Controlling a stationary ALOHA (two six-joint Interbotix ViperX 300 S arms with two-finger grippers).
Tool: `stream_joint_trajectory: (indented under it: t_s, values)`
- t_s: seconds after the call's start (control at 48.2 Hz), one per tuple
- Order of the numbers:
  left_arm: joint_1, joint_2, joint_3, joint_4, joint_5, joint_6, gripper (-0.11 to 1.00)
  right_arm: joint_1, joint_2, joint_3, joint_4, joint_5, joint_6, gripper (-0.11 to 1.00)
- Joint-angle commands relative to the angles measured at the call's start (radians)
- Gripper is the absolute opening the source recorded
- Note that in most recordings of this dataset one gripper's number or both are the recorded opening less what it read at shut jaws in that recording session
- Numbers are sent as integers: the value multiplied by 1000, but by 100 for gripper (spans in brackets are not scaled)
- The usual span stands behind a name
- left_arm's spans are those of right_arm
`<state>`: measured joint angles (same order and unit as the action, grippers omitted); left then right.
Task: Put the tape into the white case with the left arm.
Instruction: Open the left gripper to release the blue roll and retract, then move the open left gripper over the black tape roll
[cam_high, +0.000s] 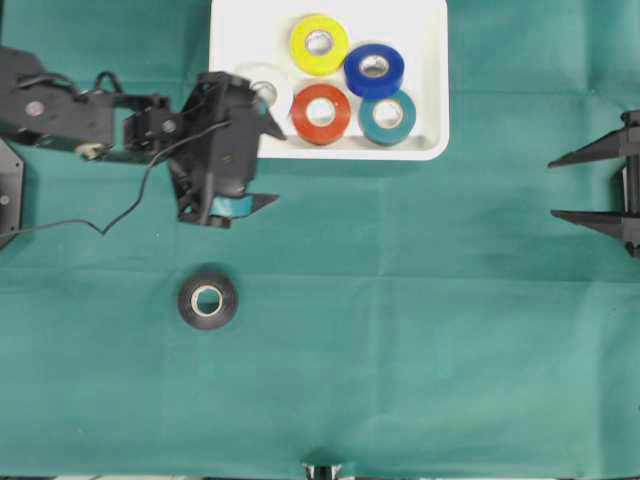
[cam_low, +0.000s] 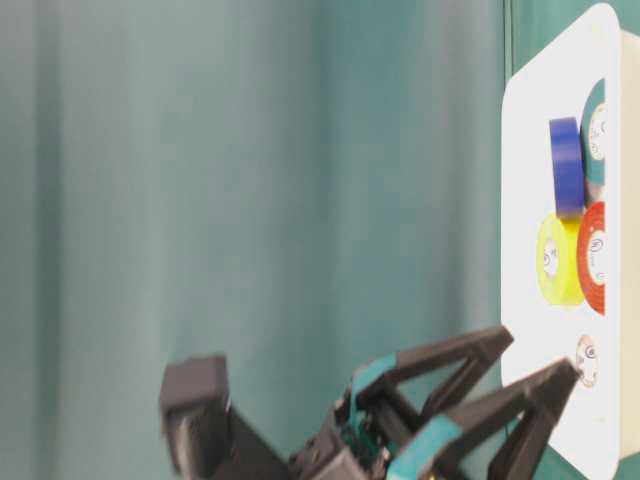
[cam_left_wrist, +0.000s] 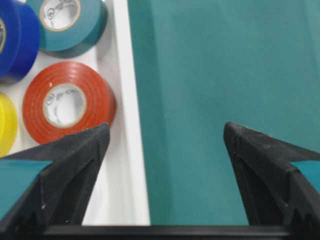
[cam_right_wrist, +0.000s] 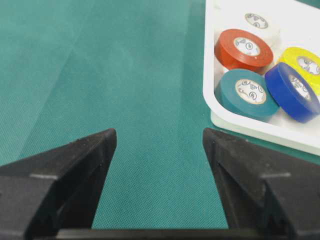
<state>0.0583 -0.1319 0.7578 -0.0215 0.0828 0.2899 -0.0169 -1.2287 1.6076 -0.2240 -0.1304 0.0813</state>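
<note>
- The black tape (cam_high: 208, 299) lay on the green cloth (cam_high: 420, 330), well apart from the white case (cam_high: 430, 90); the left gripper (cam_high: 272, 165), jaws wide and empty, would best descend straddling it.
- The right gripper (cam_high: 563, 187) gaped empty.
- Only the overhead view showed the black tape; the left wrist view showed the case rim between its fingers (cam_left_wrist: 75, 165).

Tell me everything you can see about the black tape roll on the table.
The black tape roll lies flat on the green cloth, its pale inner core facing up. It looks matte, like vinyl tape. It sits outside the white case, below the open left gripper, and nothing touches it.
</note>
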Motion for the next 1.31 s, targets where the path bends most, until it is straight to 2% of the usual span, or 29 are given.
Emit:
stream_joint_trajectory:
  t_s: [0.0,0.373,0.788,1.286]
  values:
    - [-9,-52,17,-3,-29,-2,96,-2,6,-9,-2,-5,2,97]
    - [-20,-137,112,-3,-57,0,96,0,6,-9,-2,-5,2,97]
    - [-29,-150,123,-3,-57,0,96,0,6,-9,-2,-5,2,97]
    - [-158,-152,153,-5,-57,-6,95,-2,6,-9,-2,-5,2,97]
